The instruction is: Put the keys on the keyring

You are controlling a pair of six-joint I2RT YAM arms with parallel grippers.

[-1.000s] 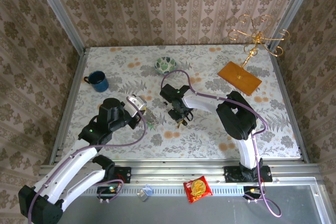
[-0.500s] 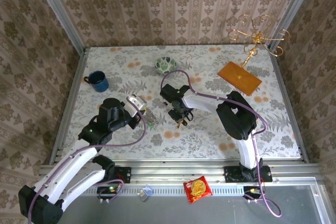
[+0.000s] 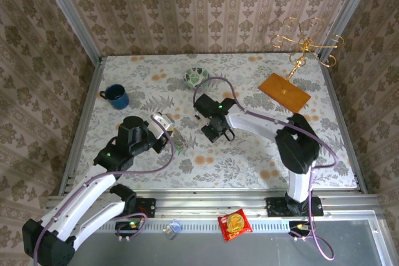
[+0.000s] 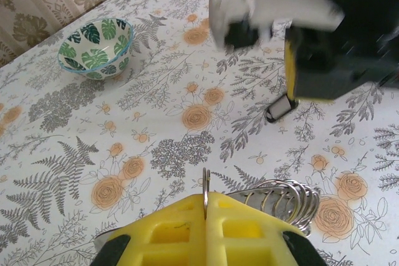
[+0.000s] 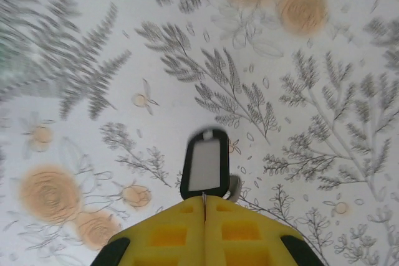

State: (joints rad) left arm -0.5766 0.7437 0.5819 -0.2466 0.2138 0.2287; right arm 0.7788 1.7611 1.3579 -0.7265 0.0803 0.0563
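At the far left of the table (image 3: pixel 249 160) stood a blue mug (image 3: pixel 116 96), well apart from both arms. The left gripper (image 4: pixel 206 207) was clenched, its yellow fingers (image 4: pixel 168 232) pressed together on a thin metal ring (image 4: pixel 206 182). Only a short upright arc of the ring showed above the seam, and the rest was hidden between the pads. Just to the right of that ring a coil of silvery loops (image 4: pixel 283 196) lay against the fingers, its lower part cut off by them. In the overhead view a small green speck (image 3: pixel 179 149) sat on the cloth beside this gripper. It may have been a key's head, but it was too small to make out. Farther back stood a leaf-patterned bowl (image 3: pixel 197 76). Near the table's middle the right gripper (image 5: pixel 204 207) was closed on a black-rimmed tag (image 5: pixel 204 167) with a pale face, gripping its lower end. A bit of silvery metal (image 5: pixel 234 185) peeked out beside the tag, mostly hidden. From the left wrist this gripper was a dark blur, and whether the tag touched the cloth could not be told. To the far right lay an orange board (image 3: pixel 284 91) with a gold stand (image 3: pixel 305 45) rising from its far end.
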